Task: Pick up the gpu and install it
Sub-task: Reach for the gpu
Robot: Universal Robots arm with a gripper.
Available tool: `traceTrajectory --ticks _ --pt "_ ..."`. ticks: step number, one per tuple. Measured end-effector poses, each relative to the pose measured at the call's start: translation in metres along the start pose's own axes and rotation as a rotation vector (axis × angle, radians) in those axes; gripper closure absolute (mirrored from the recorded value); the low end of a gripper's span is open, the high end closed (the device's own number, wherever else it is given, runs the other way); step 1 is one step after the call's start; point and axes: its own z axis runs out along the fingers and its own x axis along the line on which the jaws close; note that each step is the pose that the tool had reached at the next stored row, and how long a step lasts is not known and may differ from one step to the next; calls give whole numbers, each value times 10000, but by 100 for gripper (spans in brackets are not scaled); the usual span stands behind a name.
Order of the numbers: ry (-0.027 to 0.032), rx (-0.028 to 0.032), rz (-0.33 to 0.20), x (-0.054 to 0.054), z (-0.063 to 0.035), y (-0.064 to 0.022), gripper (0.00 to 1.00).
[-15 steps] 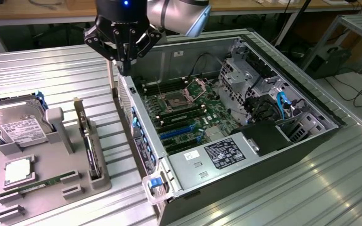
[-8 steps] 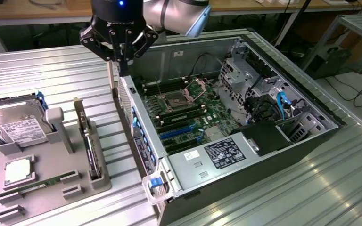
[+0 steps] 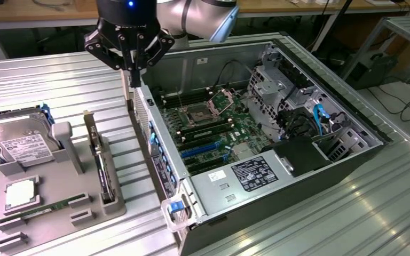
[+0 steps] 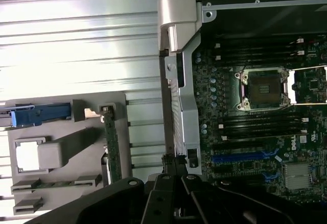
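**Inspector:** State of the gripper (image 3: 132,69)?

**Assessor:** Closed. The fingers meet tip to tip and point straight down. It hangs just above the rear wall (image 3: 147,114) of the open computer case (image 3: 347,98), at that wall's far end in the exterior view.

**Inspector:** Location of the gpu?

**Assessor:** The gpu (image 3: 104,170) stands on its long edge in a slot of the grey tray (image 3: 80,184), on the exterior view's left of the case and well apart from the gripper. Its metal bracket (image 3: 89,125) is at the end nearer the gripper.

**Inspector:** What does the wrist view contribute?

**Assessor:** A straight-down look past the gripper (image 4: 174,169). The closed tips sit over the rear wall (image 4: 179,106). On one side of the wall the gpu (image 4: 112,142) is seen edge-on in the tray (image 4: 89,137). On the other side lies the motherboard (image 4: 245,132) with its open processor socket (image 4: 263,86).

**Inspector:** And the exterior view?

**Assessor:** The arm (image 3: 198,16): wrist vertical, its grey joint bent away to the exterior view's right. It also gives the whole case lying on its side on the ribbed metal table (image 3: 55,80). A hard drive (image 3: 20,144) stands upright in the tray, and a memory stick (image 3: 45,207) stands on its long edge near the tray's front edge.
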Motion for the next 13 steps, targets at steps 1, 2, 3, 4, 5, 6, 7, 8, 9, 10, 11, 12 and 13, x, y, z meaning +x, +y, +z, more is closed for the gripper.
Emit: traceTrajectory --ticks 1,2,3,4,5,6,7,8,9,10,11,12,13 --pt "0 0 0 9 0 -1 89" --pt "1 0 0 19 -1 -2 89" --pt "0 0 0 28 -1 -2 89" --pt "0 0 0 39 -1 -3 89" --pt "1 0 0 51 -2 -4 89" --pt "1 0 0 59 -2 -5 89" --pt "0 0 0 68 -2 -6 89" --pt "0 0 1 77 -2 -6 89" --pt "0 0 1 87 -3 -7 89" --pt "1 0 0 94 -3 -8 89" --pt "1 0 1 105 -3 -9 89" --pt "0 0 1 114 -3 -10 89" --pt "1 0 0 128 -4 -11 89"
